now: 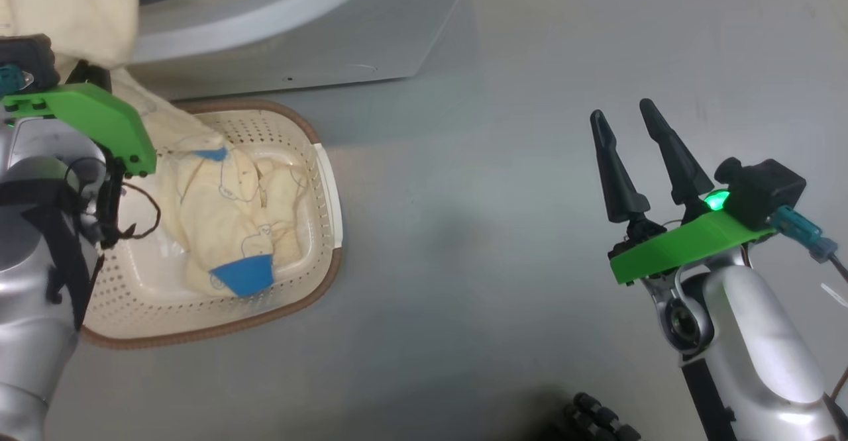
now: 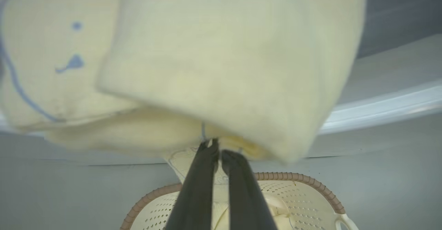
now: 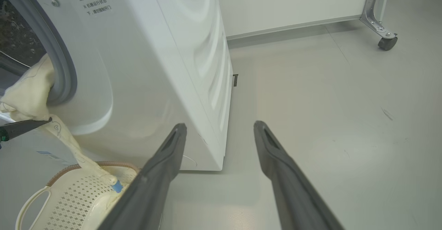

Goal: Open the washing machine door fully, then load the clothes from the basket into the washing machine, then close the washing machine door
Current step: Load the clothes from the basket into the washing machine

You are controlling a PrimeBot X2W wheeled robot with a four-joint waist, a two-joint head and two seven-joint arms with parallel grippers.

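Note:
My left gripper [image 2: 215, 150] is shut on a cream-yellow garment [image 2: 214, 67] of the clothes, pinching a fold. In the right wrist view this garment [image 3: 27, 92] lies against the grey gasket [image 3: 64, 71] at the washing machine's [image 3: 155, 67] mouth. Its tail trails down to a blue cuff [image 3: 117, 187] in the basket [image 3: 65, 195]. More clothes [image 1: 232, 222] lie in the basket [image 1: 329, 275], which stands on the floor in front of the washing machine [image 1: 298, 37]. My right gripper [image 1: 619, 111] hangs open and empty over the floor to the right. The washing machine door is out of view.
Grey floor stretches to the right of the machine. A metal leg with a caster [image 3: 386, 42] stands at the far right by a white wall panel [image 3: 283, 5]. A dark ribbed part of my base [image 1: 599, 421] shows at the bottom edge.

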